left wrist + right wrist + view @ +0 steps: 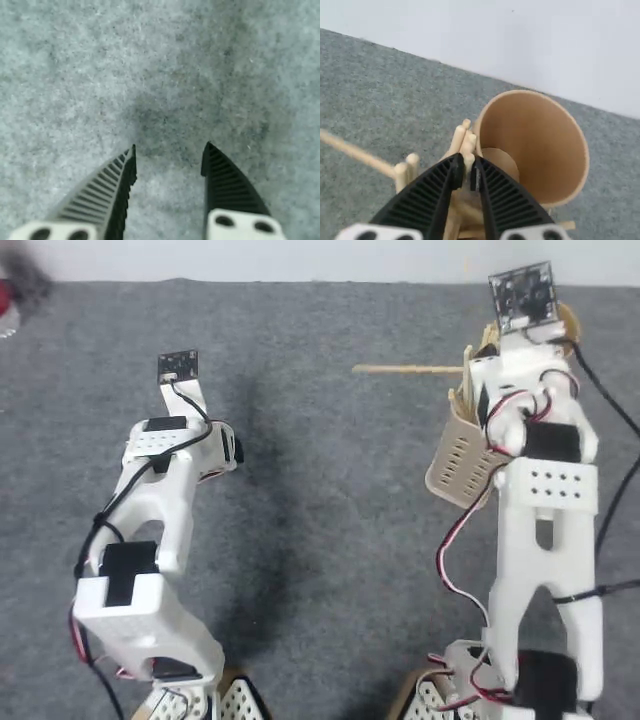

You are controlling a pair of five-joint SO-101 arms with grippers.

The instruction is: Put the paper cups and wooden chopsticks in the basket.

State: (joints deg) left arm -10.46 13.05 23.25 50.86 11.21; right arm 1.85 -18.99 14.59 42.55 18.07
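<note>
Now, from the high view, the right arm [545, 490] stands over the basket [455, 465]. One long stick [400, 369] juts sideways past the basket's rim and out over the worktop [320, 540]. The left arm [160, 500] is well apart from all this, above bare worktop.

From the left wrist view, the left claw [169, 152] is part open with nothing between its jaws and grey worktop below it. We judge it has no part in this step and does best to keep clear.

From the right wrist view, the right claw [467, 167] is pinched on a held stick [469, 150] close to its end. More sticks [411, 161] crowd just beside the tips. The cup [535, 145] stands upright just beyond them, its mouth turned upward. We cannot tell how deep the held stick reaches below the tips.

We take the step in hand to be letting this stick go into the basket. To do it well, we would first make sure the stick's far end sits inside the walls, then part the jaws only a little so it slides down among the others rather than springing out. We would lift straight up afterwards. That way the claw nudges neither the cup nor the long stick, which looks ready to tip off the rim.
</note>
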